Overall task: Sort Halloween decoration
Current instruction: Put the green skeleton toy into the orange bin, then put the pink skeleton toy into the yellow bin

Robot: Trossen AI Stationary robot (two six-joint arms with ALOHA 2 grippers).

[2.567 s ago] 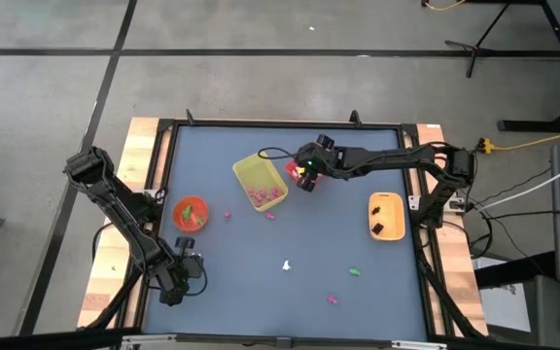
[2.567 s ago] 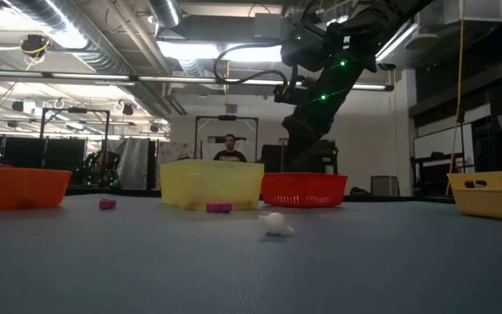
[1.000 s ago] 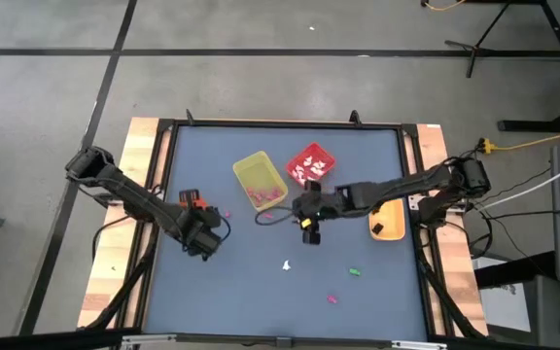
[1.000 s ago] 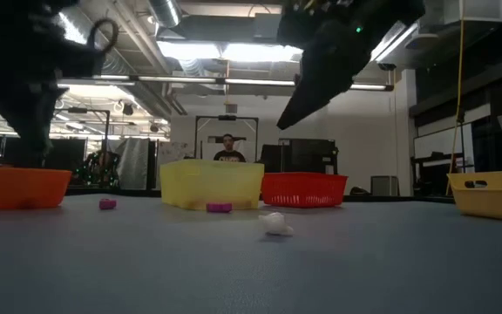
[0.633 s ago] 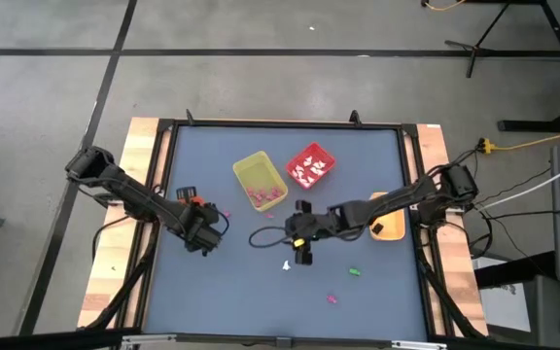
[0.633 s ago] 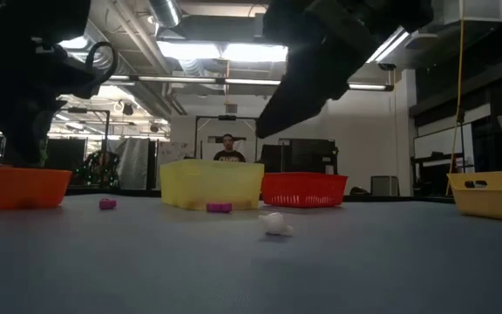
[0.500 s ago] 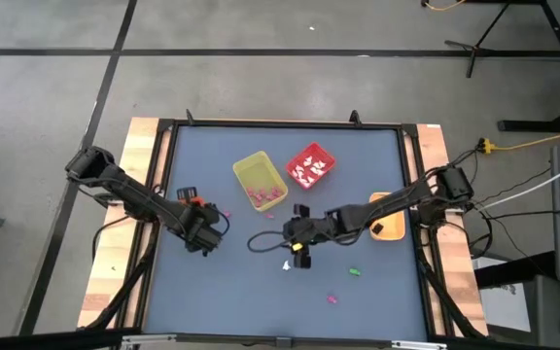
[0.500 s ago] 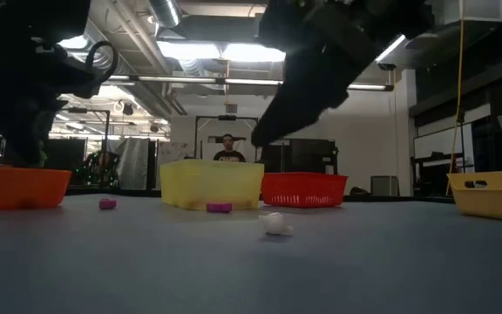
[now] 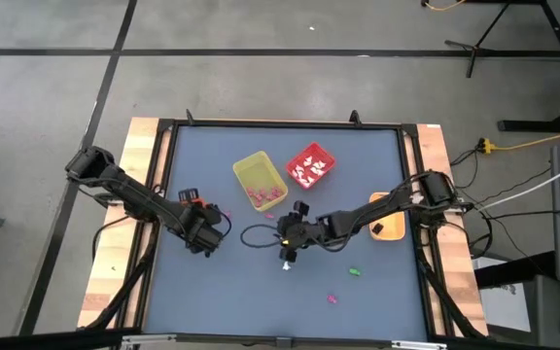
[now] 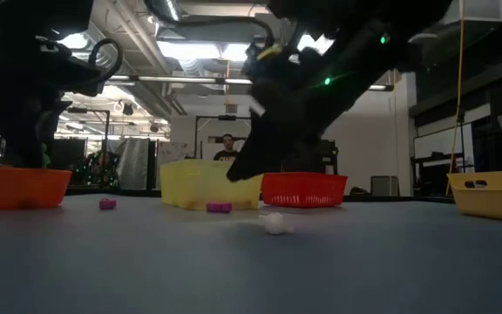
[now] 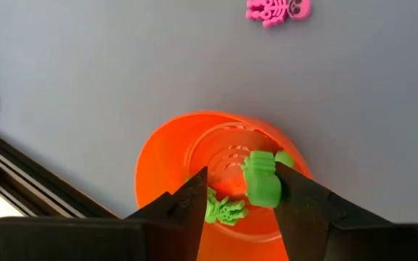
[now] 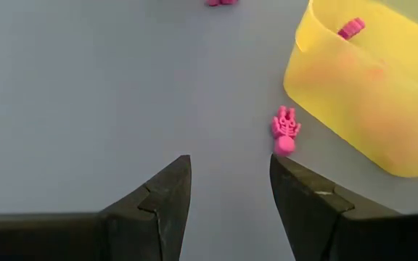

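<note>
Table [image 9: 377, 156]: dark blue mat; carries all bins and loose trinkets.
Yellow bin [image 9: 259, 176]: near the table's middle, holds pink pieces; a pink skeleton [image 12: 284, 129] lies just beside its wall.
Red bin [image 9: 311, 164]: beside the yellow bin, holds white pieces.
Orange bowl [image 11: 216, 174]: under the left gripper [image 11: 239, 194], holds green pieces.
Left gripper: fingers parted over the bowl; a green trinket [image 11: 261, 178] sits between them; grip or release cannot be told.
Right gripper [image 12: 231, 190]: fingers spread, empty, above the mat near the white trinket [image 10: 274, 223].
Handling, judged: trinkets are light, rigid, slick plastic; pinch across the body, not thin limbs.
</note>
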